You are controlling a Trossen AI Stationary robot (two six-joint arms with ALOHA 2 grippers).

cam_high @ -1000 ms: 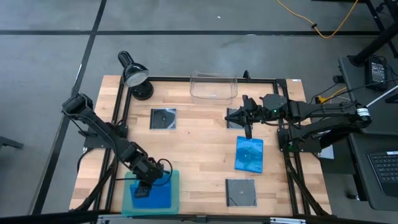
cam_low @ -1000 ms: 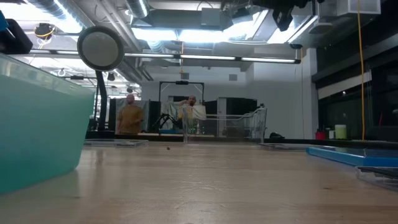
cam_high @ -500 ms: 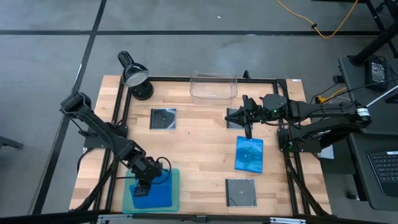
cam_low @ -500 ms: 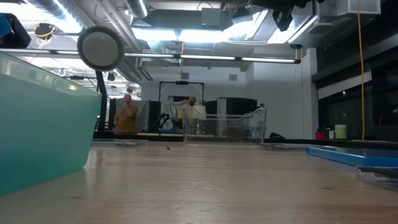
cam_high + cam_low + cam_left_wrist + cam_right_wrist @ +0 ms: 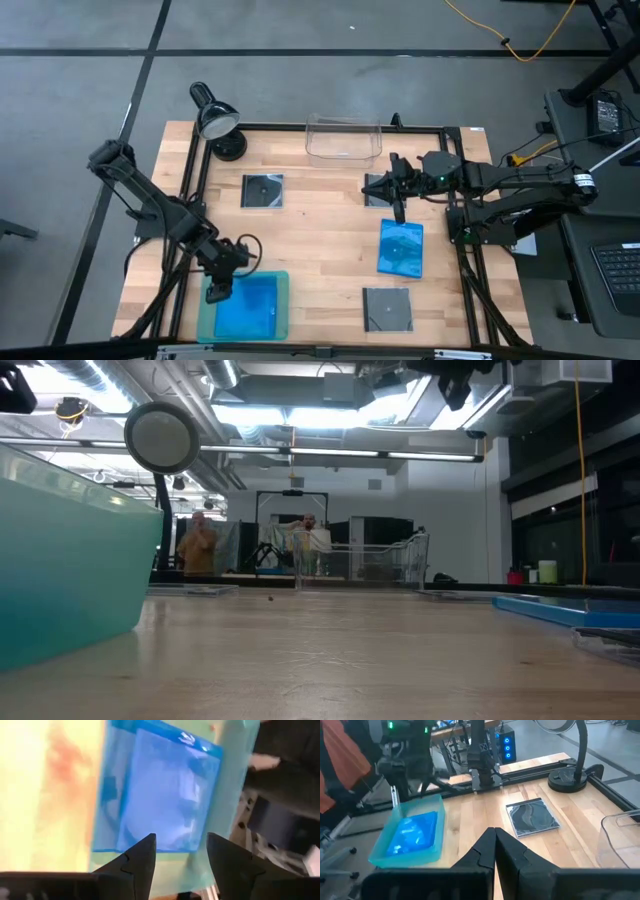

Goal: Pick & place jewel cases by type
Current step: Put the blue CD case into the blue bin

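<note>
Two bright blue jewel cases [image 5: 165,790] lie stacked flat in the teal tray [image 5: 282,300] at the near left; they also show in the high view [image 5: 247,308]. My left gripper [image 5: 180,840] hangs open above the tray's left rim [image 5: 218,288], touching nothing. A third blue case [image 5: 401,247] lies on the table at the right. Dark grey cases lie at the far middle [image 5: 263,190] and near right [image 5: 387,309]. A third dark one [image 5: 372,190] shows partly under my right gripper [image 5: 388,186], which hovers shut [image 5: 494,832] above the table.
A clear plastic bin [image 5: 344,138] stands at the far edge, and a black desk lamp [image 5: 215,120] at the far left. A black frame rail [image 5: 190,200] runs along the table's left side. Bare wood lies between the cases in the middle [image 5: 320,250].
My left gripper has opened and let go of the upper blue case, which now lies flat in the tray. The gripper has then risen and drawn back toward the table's left edge, off the case. My right arm has kept still.
</note>
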